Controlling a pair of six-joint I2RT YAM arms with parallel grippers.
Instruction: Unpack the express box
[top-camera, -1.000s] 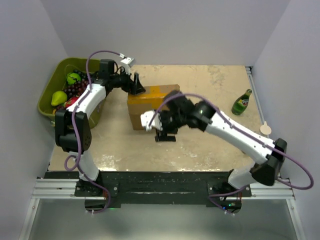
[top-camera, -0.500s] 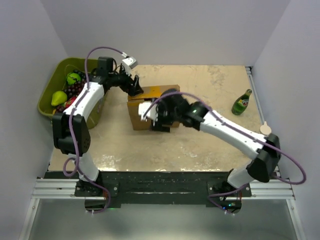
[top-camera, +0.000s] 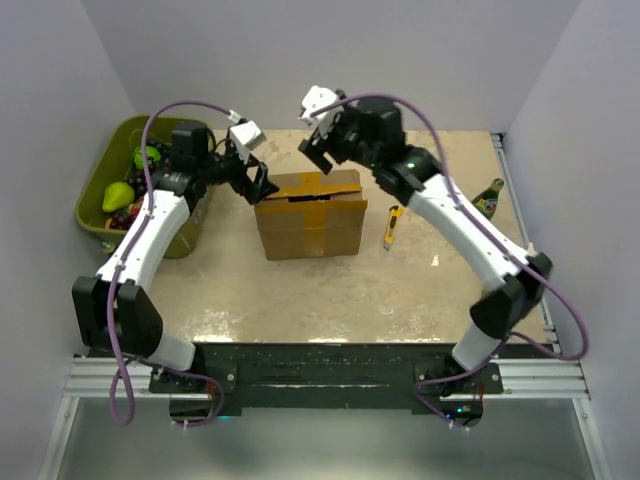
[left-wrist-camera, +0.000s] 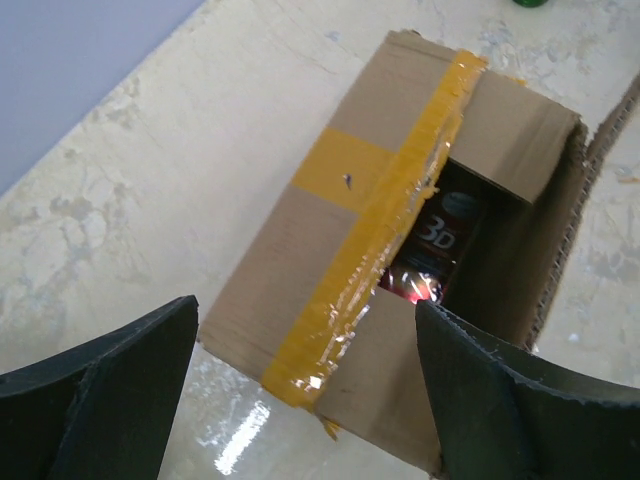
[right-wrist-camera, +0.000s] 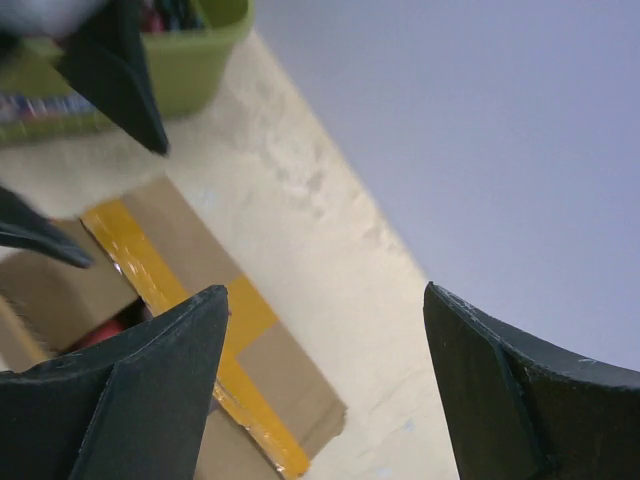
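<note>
Left hand fingers spread wide, empty, at far-left corner region of express box. Box sits mid-worktop. Flaps parted along one side, and a dark printed pack shows through the gap. Yellow cutter lies just right of box. Right hand fingers apart, empty, above far edge. Risk: tape bridging the flaps may hold, so a flap pull drags or tips the box.

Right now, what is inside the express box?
Through the opened gap in the express box, a dark package marked "3D" with a red patch shows. Its top and yellow tape cover everything else.
</note>
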